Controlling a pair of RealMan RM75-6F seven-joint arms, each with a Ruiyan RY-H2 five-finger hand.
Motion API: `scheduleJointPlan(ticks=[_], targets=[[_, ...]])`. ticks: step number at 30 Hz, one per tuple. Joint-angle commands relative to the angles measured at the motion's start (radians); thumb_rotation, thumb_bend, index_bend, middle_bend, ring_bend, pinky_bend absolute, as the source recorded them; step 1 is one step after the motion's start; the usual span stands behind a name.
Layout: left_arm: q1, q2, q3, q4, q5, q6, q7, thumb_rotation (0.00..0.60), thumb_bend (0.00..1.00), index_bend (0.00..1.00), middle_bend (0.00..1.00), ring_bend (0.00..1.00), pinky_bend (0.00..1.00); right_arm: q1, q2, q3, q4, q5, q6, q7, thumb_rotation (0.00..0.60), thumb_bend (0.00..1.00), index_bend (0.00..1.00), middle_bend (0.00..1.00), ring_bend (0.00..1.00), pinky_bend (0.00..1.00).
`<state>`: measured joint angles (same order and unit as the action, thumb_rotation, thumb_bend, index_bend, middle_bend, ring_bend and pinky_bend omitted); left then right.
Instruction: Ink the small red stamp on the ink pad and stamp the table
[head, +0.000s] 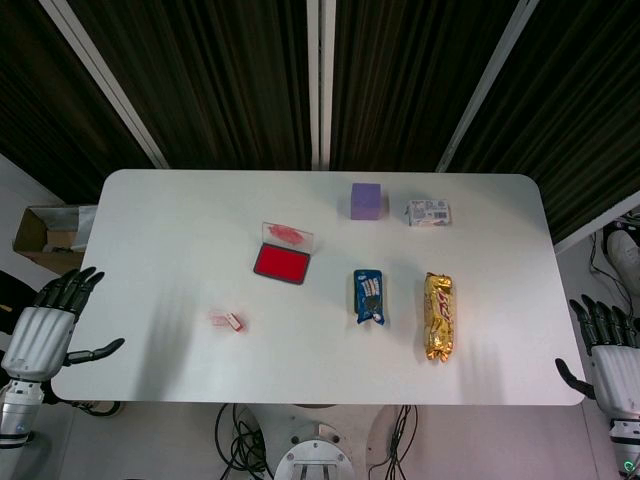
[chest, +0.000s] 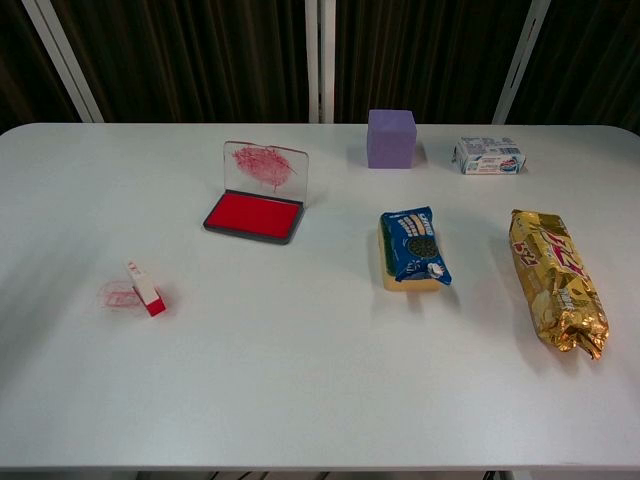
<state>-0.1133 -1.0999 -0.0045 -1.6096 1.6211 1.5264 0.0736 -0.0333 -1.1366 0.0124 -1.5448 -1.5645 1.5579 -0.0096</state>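
Both hands, left hand (head: 45, 330) and right hand (head: 610, 350), are hanging empty with fingers apart off the tabletop (head: 180, 230) edges; the small red stamp (chest: 146, 289) is lying beside a red smudge (chest: 118, 294), apparently stamped already, ink pad (chest: 253, 216) lying open.

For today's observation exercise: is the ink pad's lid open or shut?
Open. The ink pad shows its red surface, and its clear, ink-smeared lid stands up behind it.

The right hand (head: 612, 350) is cut by the head view's right edge; only part of it is seen. Neither hand is shown in the chest view. Print on the white packet (head: 427, 212), well ahead of the right hand, is too small to be read. The bench (chest: 320, 400) is cropped at the chest view's side edges.
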Motion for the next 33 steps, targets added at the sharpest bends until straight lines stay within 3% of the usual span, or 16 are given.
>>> scheduleJointPlan(ticks=[1, 8, 11, 13, 15, 16, 17, 18, 19, 21, 22, 25, 30, 33], targets=[[0.000, -0.001, 0.000, 0.000, 0.000, -0.001, 0.000, 0.042, 0.00, 0.09, 0.09, 0.09, 0.18, 0.000, -0.001, 0.000, 0.000, -0.001, 0.000, 0.000, 0.600, 0.18, 0.00, 0.00, 0.00, 0.00], [0.002, -0.009, 0.004, 0.002, 0.005, 0.000, -0.004, 0.046, 0.00, 0.09, 0.09, 0.09, 0.18, -0.003, -0.005, -0.006, 0.008, -0.003, 0.001, 0.003, 0.600, 0.18, 0.00, 0.00, 0.00, 0.00], [-0.003, -0.012, 0.008, 0.001, 0.028, 0.005, -0.018, 0.102, 0.00, 0.09, 0.09, 0.09, 0.18, -0.006, -0.004, -0.005, 0.011, -0.003, 0.008, 0.009, 0.600, 0.18, 0.00, 0.00, 0.00, 0.00], [-0.008, -0.013, 0.009, 0.002, 0.049, 0.013, -0.038, 0.192, 0.00, 0.09, 0.09, 0.09, 0.18, -0.007, -0.003, -0.003, 0.011, -0.002, 0.011, 0.012, 0.600, 0.18, 0.00, 0.00, 0.00, 0.00], [-0.014, -0.015, 0.005, 0.005, 0.065, 0.021, -0.043, 0.383, 0.00, 0.09, 0.09, 0.11, 0.22, -0.006, -0.003, -0.003, 0.011, -0.001, 0.009, 0.012, 0.600, 0.18, 0.00, 0.00, 0.00, 0.00], [-0.018, -0.020, 0.001, 0.010, 0.076, 0.030, -0.036, 0.490, 0.00, 0.09, 0.09, 0.14, 0.29, -0.005, -0.002, -0.002, 0.010, -0.002, 0.007, 0.011, 0.600, 0.18, 0.00, 0.00, 0.00, 0.00], [-0.021, -0.025, -0.003, 0.014, 0.087, 0.038, -0.034, 0.546, 0.00, 0.09, 0.09, 0.18, 0.35, -0.004, -0.002, -0.002, 0.009, -0.002, 0.006, 0.010, 0.600, 0.18, 0.00, 0.00, 0.00, 0.00], [-0.025, -0.032, -0.009, 0.023, 0.098, 0.049, -0.030, 0.593, 0.00, 0.09, 0.12, 0.29, 0.47, -0.003, -0.002, -0.002, 0.007, -0.002, 0.005, 0.010, 0.600, 0.18, 0.00, 0.00, 0.00, 0.00], [-0.030, -0.044, -0.015, 0.031, 0.110, 0.059, -0.033, 0.600, 0.01, 0.10, 0.17, 0.42, 0.60, -0.002, -0.001, -0.002, 0.005, -0.002, 0.004, 0.009, 0.600, 0.18, 0.00, 0.00, 0.00, 0.00], [-0.042, -0.058, -0.014, 0.037, 0.122, 0.053, -0.057, 0.600, 0.05, 0.14, 0.36, 0.74, 0.86, -0.002, 0.001, -0.003, 0.003, -0.002, 0.001, 0.007, 0.600, 0.18, 0.00, 0.00, 0.00, 0.00], [-0.052, -0.060, -0.005, 0.034, 0.123, 0.029, -0.077, 0.600, 0.07, 0.16, 0.44, 0.83, 0.93, -0.001, 0.003, -0.004, 0.001, -0.001, -0.001, 0.006, 0.600, 0.18, 0.00, 0.00, 0.00, 0.00], [-0.083, -0.053, 0.018, 0.021, 0.115, -0.059, -0.084, 0.600, 0.09, 0.18, 0.47, 0.91, 1.00, -0.003, 0.007, -0.003, 0.002, 0.006, -0.004, 0.003, 0.600, 0.18, 0.00, 0.00, 0.00, 0.00], [-0.138, -0.092, 0.011, 0.037, 0.110, -0.149, -0.039, 0.600, 0.09, 0.19, 0.35, 0.93, 1.00, -0.003, 0.010, -0.004, 0.002, 0.010, -0.007, 0.001, 0.600, 0.18, 0.00, 0.00, 0.00, 0.00], [-0.182, -0.144, -0.007, 0.083, 0.109, -0.184, -0.073, 0.600, 0.09, 0.22, 0.30, 0.93, 1.00, -0.004, 0.009, -0.003, -0.002, 0.007, -0.002, 0.000, 0.600, 0.18, 0.00, 0.00, 0.00, 0.00]])
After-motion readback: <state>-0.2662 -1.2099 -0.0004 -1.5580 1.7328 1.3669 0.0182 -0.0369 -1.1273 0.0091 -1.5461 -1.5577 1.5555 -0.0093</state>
